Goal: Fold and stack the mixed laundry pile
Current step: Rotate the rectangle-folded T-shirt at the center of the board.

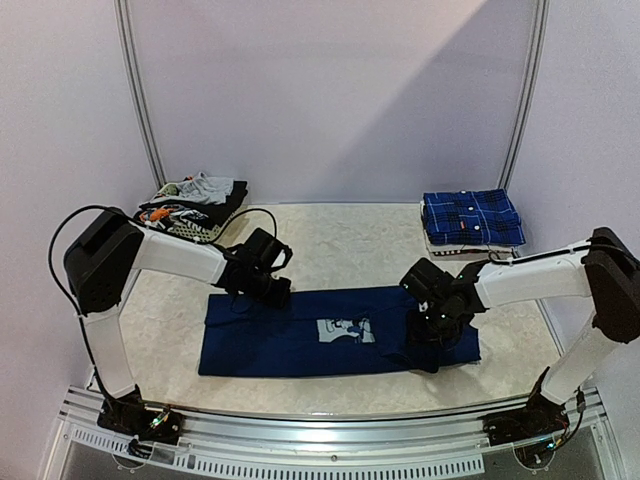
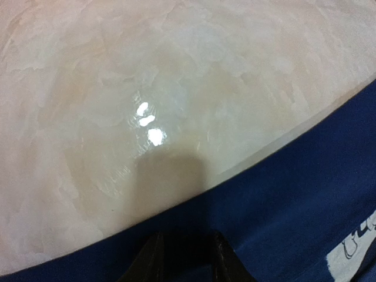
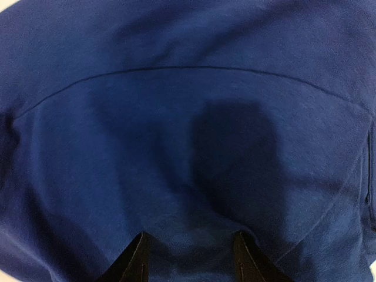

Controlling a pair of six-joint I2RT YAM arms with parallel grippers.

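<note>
**A:** Which step is this?

**B:** Folding the navy T-shirt (image 1: 330,345), I'd say. It lies flat as a long band across the middle of the desk (image 1: 340,250), with its pale print (image 1: 345,329) facing up. The plaid shirt (image 1: 470,218) sits folded at the far right corner. The unsorted pile (image 1: 190,205) of grey, black and orange-white pieces is at the far left.

**A:** And the tools?

**B:** The left tool (image 2: 189,261) is low at the T-shirt's far edge, near its left end. Its fingers stand a little apart, and no cloth is lifted between them. The right tool (image 3: 189,258) is low at the right end, about half open, and holds the bunched cloth.

**A:** What does the next move need?

**B:** Probably a pinch at the left end too, then a fold across. The cloth is thin and lies tight on the desk, so the fingers must get right down to catch an edge. Both arms should travel together, or the band will skew.

**A:** And the surface and room?

**B:** The desk top is pale, marbled and glossy, with lamp glints on it. The walls (image 1: 330,90) are plain lilac, with two metal poles (image 1: 140,100) at the back and a rail (image 1: 330,425) along the near edge.
</note>
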